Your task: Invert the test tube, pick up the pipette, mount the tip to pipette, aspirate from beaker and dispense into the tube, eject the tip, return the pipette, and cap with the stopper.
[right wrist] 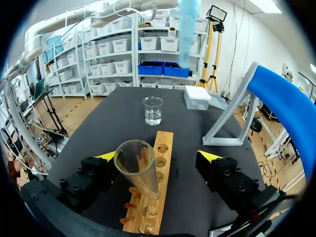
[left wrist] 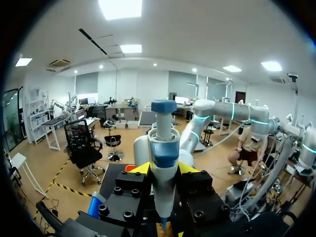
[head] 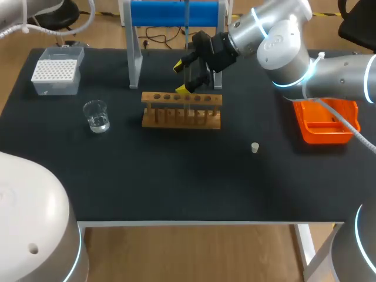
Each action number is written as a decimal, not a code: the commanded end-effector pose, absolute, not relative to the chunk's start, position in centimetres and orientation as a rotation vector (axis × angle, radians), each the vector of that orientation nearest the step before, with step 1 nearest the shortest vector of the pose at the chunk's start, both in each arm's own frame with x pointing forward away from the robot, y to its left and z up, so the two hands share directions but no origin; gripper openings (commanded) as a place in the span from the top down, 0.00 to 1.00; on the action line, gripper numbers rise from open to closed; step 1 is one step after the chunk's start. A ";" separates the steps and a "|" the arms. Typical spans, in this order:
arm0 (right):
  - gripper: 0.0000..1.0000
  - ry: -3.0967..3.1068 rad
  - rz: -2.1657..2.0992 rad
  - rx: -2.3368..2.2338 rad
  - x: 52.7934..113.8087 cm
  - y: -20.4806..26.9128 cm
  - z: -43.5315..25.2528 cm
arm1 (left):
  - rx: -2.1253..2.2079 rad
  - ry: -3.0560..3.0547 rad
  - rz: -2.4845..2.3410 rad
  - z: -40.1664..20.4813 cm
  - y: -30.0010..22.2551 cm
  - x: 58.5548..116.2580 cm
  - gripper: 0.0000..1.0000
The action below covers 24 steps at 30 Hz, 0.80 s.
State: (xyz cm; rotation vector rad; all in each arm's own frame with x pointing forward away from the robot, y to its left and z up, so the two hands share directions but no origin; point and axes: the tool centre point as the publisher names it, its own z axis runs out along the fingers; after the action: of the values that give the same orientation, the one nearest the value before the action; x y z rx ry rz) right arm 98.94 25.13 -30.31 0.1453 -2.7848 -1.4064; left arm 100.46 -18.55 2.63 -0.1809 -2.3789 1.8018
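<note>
In the wooden rack (head: 182,108), partway along its row of holes, the test tube (right wrist: 138,168) stands mouth up and leaning a bit. It's right between the fingers of our right gripper (right wrist: 158,157), which are spread wide apart. One finger sits close to the glass and the other well clear, so nothing is clamped there. Over on our other arm, the left gripper (left wrist: 164,169) looks closed on the pipette (left wrist: 163,148), with a yellow tip snug on each flank and the body upright.

What worries us is that lean. If the right gripper pulls off crooked, a finger could clip the rim and tip the tube, or drag the light rack across the desk (head: 176,182). A tilted mouth is also a small target, so the dispense could run down the outside. And the pipette's a smooth plastic barrel, so any slip in the grip would throw off the dispense into the tube.

Materials-wise, the tube and beaker (head: 96,116) are thin clear glass, round and slick, and the beaker holds a little clear liquid. The rack is pale wood with pegs. The stopper (head: 255,147) is a small pale plug lying alone on the dark matte desk, and we'd guess it rolls easily.
</note>
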 end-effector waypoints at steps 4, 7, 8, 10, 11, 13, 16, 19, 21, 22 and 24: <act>0.00 -2.786 -1.400 0.146 98.9 25.0 -30.2 | -0.172 -2.379 1.822 2.0 -18.1 100.2 1.00; 0.00 -2.786 -1.400 0.146 98.9 25.0 -30.2 | -0.169 -2.376 1.823 1.6 -18.0 100.3 1.00; 0.00 -2.786 -1.400 0.146 98.9 25.0 -30.2 | -0.168 -2.374 1.824 1.6 -17.9 100.4 1.00; 0.00 -2.786 -1.400 0.146 98.9 25.0 -30.2 | -0.166 -2.372 1.826 1.4 -17.9 100.5 1.00; 0.00 -2.786 -1.400 0.146 98.9 25.0 -30.2 | -0.165 -2.370 1.827 1.3 -17.9 100.5 1.00; 0.00 -2.786 -1.400 0.146 98.9 25.0 -30.2 | -0.161 -2.365 1.833 1.1 -17.9 100.5 1.00; 0.00 -2.786 -1.400 0.146 98.9 25.0 -30.2 | -0.154 -2.350 1.837 0.8 -18.1 100.5 1.00; 0.00 -2.786 -1.400 0.146 98.9 25.0 -30.2 | -0.143 -2.335 1.835 0.3 -18.4 100.5 1.00; 0.00 -2.786 -1.400 0.146 98.9 25.0 -30.2 | -0.138 -2.331 1.838 0.1 -18.4 100.5 1.00; 0.00 -2.786 -1.400 0.146 98.9 25.0 -30.2 | -0.136 -2.329 1.839 0.0 -18.4 100.4 1.00; 0.00 -2.786 -1.400 0.146 98.9 25.0 -30.2 | -0.131 -2.326 1.840 -0.2 -18.3 100.4 1.00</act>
State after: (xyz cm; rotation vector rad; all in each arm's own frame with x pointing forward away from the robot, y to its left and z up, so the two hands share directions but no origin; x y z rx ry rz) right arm 98.94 25.13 -30.31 0.1453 -2.7848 -1.4064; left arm 100.61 -18.31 0.10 -0.1351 -2.3294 1.8281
